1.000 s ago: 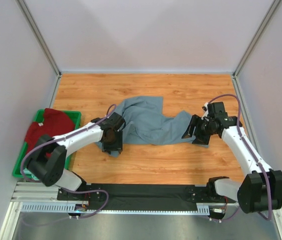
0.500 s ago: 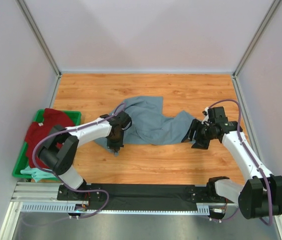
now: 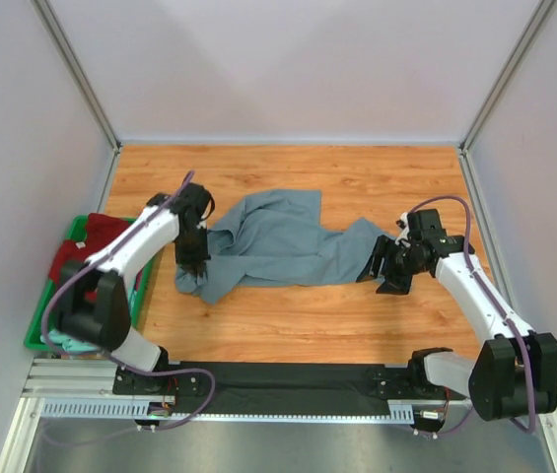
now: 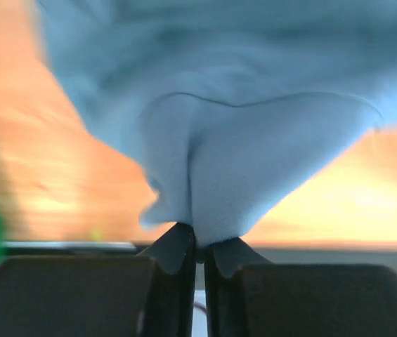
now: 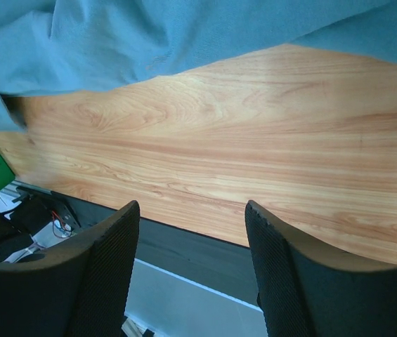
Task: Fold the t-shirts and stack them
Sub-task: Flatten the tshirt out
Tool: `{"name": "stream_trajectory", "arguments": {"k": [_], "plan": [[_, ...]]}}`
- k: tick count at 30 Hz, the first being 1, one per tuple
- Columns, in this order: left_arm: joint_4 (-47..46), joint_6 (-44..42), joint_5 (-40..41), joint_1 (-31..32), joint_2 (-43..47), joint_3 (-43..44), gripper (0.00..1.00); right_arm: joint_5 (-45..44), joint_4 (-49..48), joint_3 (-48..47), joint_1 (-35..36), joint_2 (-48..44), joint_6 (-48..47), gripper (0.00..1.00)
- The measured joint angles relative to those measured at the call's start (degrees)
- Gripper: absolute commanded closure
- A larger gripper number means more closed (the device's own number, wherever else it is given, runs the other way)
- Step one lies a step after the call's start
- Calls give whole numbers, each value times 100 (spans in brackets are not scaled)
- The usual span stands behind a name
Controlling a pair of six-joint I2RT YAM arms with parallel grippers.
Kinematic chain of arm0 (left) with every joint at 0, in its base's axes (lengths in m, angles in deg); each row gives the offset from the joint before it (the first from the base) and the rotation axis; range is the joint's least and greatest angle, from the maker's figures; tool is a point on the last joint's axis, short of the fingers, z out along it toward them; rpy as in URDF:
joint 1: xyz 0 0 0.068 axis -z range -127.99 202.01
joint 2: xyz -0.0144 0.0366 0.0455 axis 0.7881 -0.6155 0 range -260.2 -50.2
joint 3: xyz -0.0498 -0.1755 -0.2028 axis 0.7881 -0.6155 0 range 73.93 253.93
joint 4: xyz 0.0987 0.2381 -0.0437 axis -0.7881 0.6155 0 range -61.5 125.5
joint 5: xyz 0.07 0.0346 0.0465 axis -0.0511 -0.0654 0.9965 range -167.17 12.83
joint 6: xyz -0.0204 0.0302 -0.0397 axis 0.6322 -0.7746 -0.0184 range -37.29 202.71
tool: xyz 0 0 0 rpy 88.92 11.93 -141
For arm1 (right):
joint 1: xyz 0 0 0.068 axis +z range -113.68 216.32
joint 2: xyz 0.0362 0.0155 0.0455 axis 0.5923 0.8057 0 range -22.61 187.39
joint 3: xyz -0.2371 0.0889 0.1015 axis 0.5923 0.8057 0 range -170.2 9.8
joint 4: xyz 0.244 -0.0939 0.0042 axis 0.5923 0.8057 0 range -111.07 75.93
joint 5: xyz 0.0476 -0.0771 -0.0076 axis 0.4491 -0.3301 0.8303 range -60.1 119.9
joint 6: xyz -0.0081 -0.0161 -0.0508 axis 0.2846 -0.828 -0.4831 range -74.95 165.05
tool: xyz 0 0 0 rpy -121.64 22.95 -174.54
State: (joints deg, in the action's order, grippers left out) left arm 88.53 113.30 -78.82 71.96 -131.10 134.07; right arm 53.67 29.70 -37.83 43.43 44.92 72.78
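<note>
Bin: a green plastic bin sits at the left edge of the wooden worktop, beside the left arm.
Bin contents: a dark red t-shirt lies bunched in the far part of the bin, partly crossed by the left arm. A sliver of the mint-green t-shirt shows at the near end, mostly hidden by the arm's base.
Label: a white neck label shows on the red cloth. It is too small for any print to be read.
Other writing: no readable brand or text on the shirts or the bin.
Task item on the worktop: the grey-blue t-shirt lies crumpled and unfolded across the middle, stretched from left to right, with one flap reaching toward the far side.
Left end effector: fingers pressed together, pinching a fold at the left end of the grey-blue t-shirt. In the wrist view the cloth rises from the fingertips in a gathered fan.
Right end effector: fingers spread with nothing between them, only bare wood. It hovers above the worktop at the shirt's right end, with the cloth edge just beyond the fingertips.
Arms: the left arm reaches past the bin to the shirt, and the right arm bends inward from the right side.
</note>
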Motion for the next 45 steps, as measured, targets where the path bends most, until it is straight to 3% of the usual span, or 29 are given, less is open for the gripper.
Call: {"name": "stream_trajectory", "arguments": {"k": [3,4,7,9,11,13,17,23,27,30,33,38,42,45], "plan": [[103,-433,796,-236,-1290,1139,62,48,-33,0,0,50,-15,37],[155,-553,1056,-251,-1624,1504,48,74,-44,0,0,74,-17,37],[179,-831,1543,-251,-1790,2020,24,101,-46,2,0,90,-39,37],[199,-898,1589,-251,-1432,2009,24,101,-52,13,0,61,-59,36],[188,-903,1482,-251,-789,1775,34,101,-72,101,15,-15,-70,37],[164,-859,1263,-251,-61,1322,43,98,-85,199,90,-68,-81,37],[225,-623,715,-243,1390,177,47,157,-527,378,678,-114,107,38],[435,-42,323,-243,2702,-393,47,-42,-2448,487,2717,417,1241,37],[704,326,435,-243,3484,-308,47,-1008,-3759,345,4111,1366,1974,36],[953,608,442,-243,4028,-299,47,-1469,-4260,-323,4811,2420,2529,34],[1193,813,404,-243,4544,-297,47,-1906,-4863,-925,5265,3261,3003,34],[1563,1049,358,-243,5184,-264,49,-2444,-5501,-1137,5716,3812,3759,36],[1609,1141,184,-243,5547,-337,49,-2625,-5571,-1325,5748,4249,4210,39],[1670,1156,92,-243,5757,-481,49,-2780,-5532,-1674,5759,4498,4428,46]]}}
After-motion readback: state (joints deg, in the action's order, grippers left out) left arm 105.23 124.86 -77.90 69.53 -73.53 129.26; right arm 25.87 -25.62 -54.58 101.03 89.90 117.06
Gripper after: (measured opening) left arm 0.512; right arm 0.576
